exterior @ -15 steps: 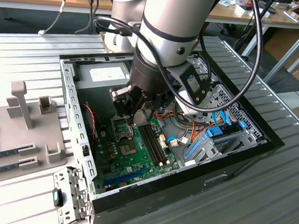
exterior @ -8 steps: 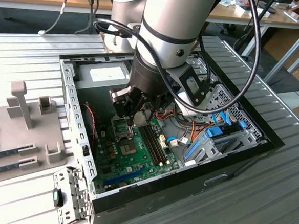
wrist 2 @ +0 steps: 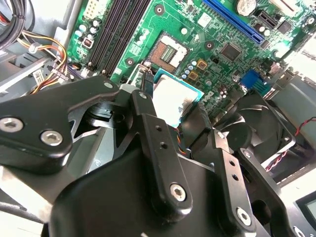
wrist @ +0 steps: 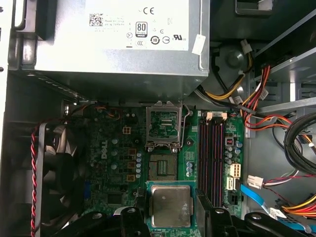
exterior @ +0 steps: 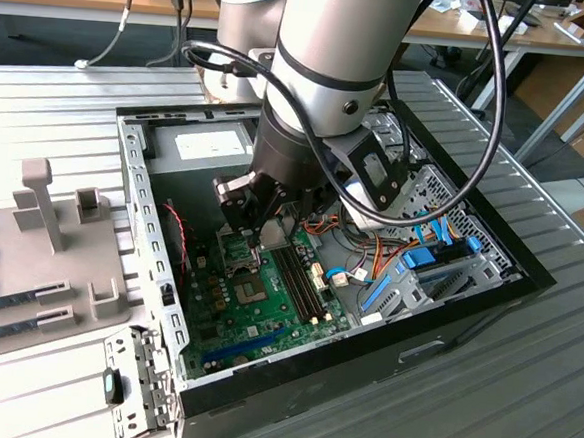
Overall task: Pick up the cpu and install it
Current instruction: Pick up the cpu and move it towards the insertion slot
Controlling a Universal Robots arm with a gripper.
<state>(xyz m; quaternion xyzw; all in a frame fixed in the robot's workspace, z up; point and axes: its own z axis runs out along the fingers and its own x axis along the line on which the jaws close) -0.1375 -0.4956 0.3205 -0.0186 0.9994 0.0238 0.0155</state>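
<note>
Pincer [wrist: 173,219] was seen clamped on opposite edges of the cpu [wrist: 170,203] in the first wrist view; the chip was held flat, silver top up, over the green motherboard [wrist: 106,148], just beside the open socket [wrist: 163,170] and not seated in it, inside the computer case [exterior: 342,368]

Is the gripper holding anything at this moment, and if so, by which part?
Yes. The gripper holds the cpu by two opposite side edges, clamped between its jaws; the metal top is uncovered.
</note>
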